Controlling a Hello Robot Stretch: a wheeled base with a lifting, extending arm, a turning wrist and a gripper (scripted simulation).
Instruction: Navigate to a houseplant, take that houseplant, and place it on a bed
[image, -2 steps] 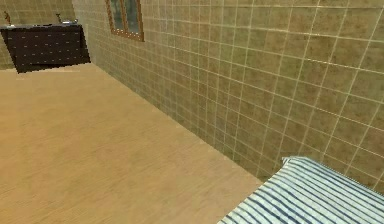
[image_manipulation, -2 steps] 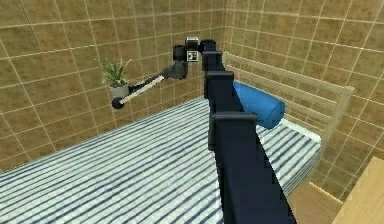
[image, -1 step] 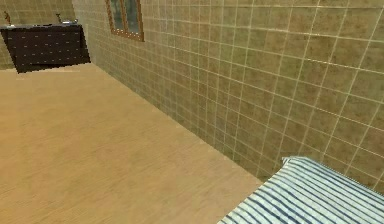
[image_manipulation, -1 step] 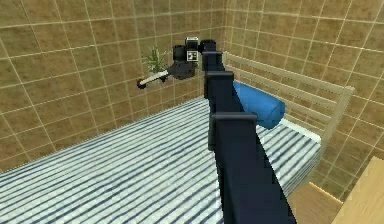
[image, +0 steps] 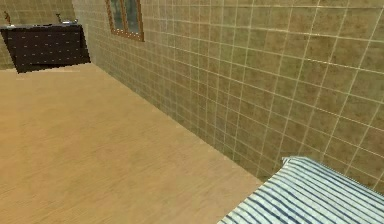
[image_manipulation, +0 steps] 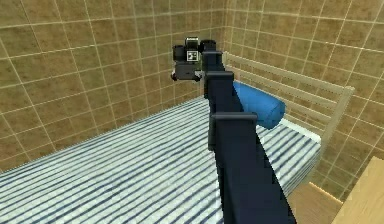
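Gripper (image_manipulation: 185, 62) hangs at 12 o'clock near the tiled wall (image_manipulation: 90, 60), jaws and load impossible to tell; releasing there could miss the striped bed (image_manipulation: 110, 170).

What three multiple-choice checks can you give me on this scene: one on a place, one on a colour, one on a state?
1. Where does the blue pillow lie?
A. on the wooden floor
B. on the bed, by its wooden headboard
C. on top of the dresser

2. What colour is the bed?
A. plain red
B. white with blue-grey stripes
C. solid black

3. How does the arm stand?
A. stretched out across the bed
B. lowered onto the floor
C. pressed against a window

Answers:
1 B: in the arm side view the pillow rests at the headboard end of the mattress.
2 B: the stripes run across the cover in both views.
3 A: the dark bar runs above the mattress toward the tiled wall.
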